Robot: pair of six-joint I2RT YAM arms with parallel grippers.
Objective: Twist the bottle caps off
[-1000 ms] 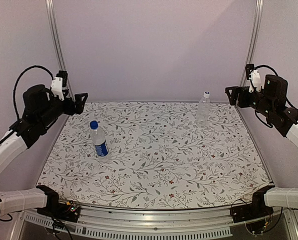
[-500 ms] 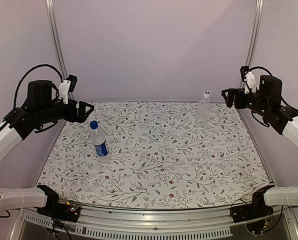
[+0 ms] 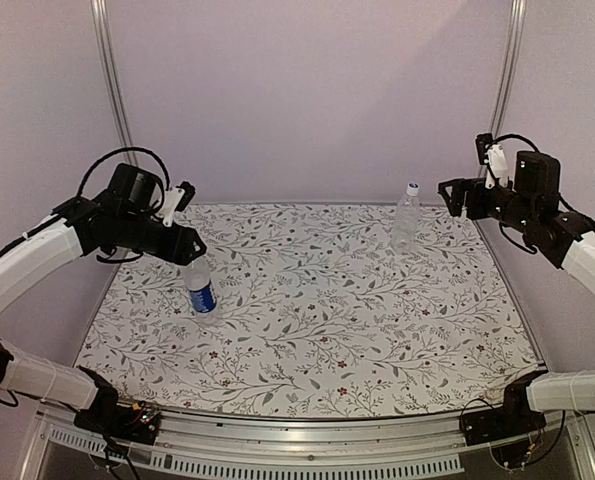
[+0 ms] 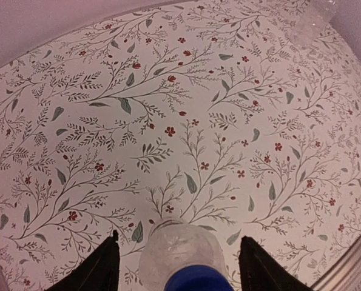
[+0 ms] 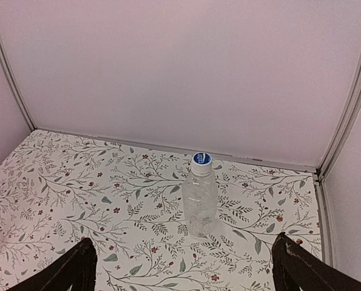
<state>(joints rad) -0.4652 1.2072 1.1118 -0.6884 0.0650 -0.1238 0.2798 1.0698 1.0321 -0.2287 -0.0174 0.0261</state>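
Top external view: at centre left, the left gripper point(image 3: 189, 254) is straddling the blue cap point(image 4: 198, 282) of the labelled bottle point(image 3: 202, 293), fingers apart and not yet gripping. The next move likely calls for closing on the cap and twisting. At upper right, the plain bottle point(image 3: 406, 222) is standing capped, with the right gripper point(image 3: 449, 191) hovering near it, jaws wide. Nothing is blocking either.

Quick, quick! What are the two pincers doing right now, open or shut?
Left pincer: open, straddling the blue cap, not gripping it.
Right pincer: open, holding nothing; the plain bottle stands ahead of it.
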